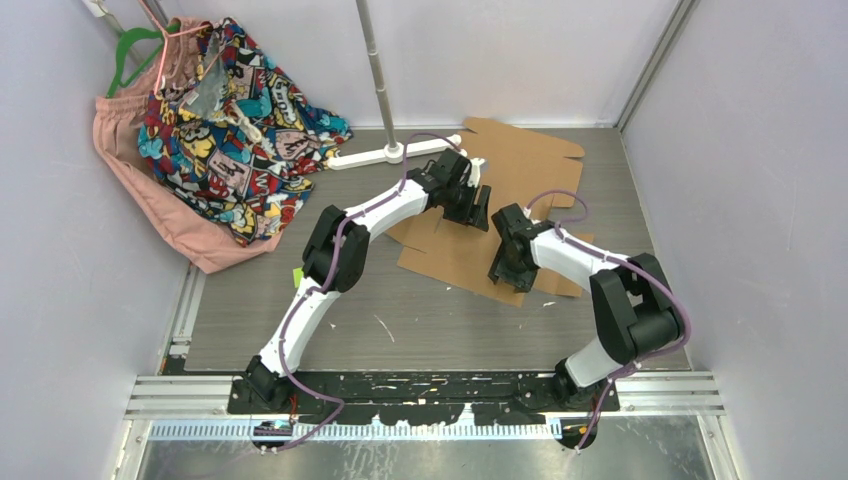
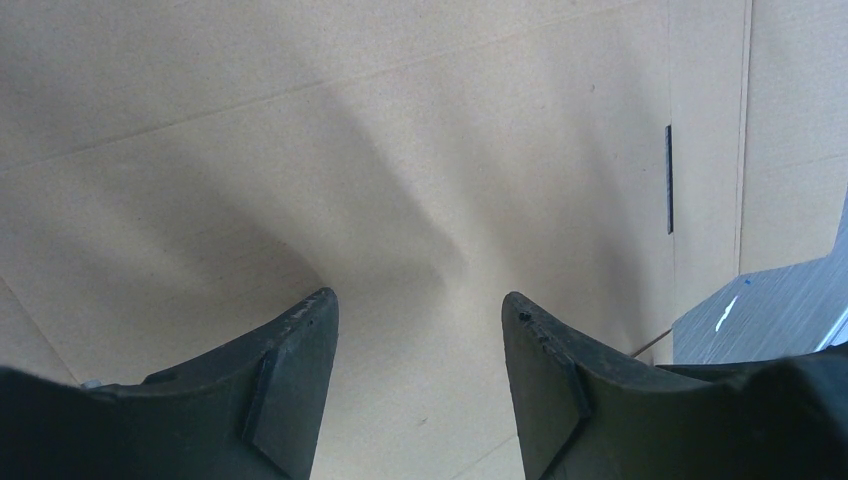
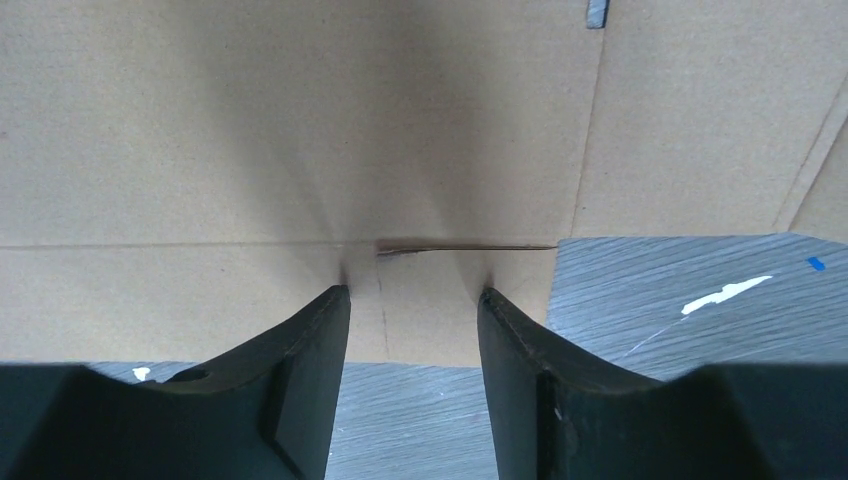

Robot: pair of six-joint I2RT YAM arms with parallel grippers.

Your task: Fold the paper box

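Your tabletop (image 1: 420,330): grey, carries paper box (image 1: 530,165), brown cardboard sheet lying unfolded, right of centre toward far side. Patterned garment (image 1: 235,120) heaped far left, well apart from sheet. Your left gripper (image 2: 420,300): jaws apart, nothing between, over sheet's middle. Your right gripper (image 3: 415,292): jaws apart, tips at sheet's near edge.

The paper box (image 1: 530,160) is matt brown cardboard; the table (image 1: 420,320), grey and finely streaked.
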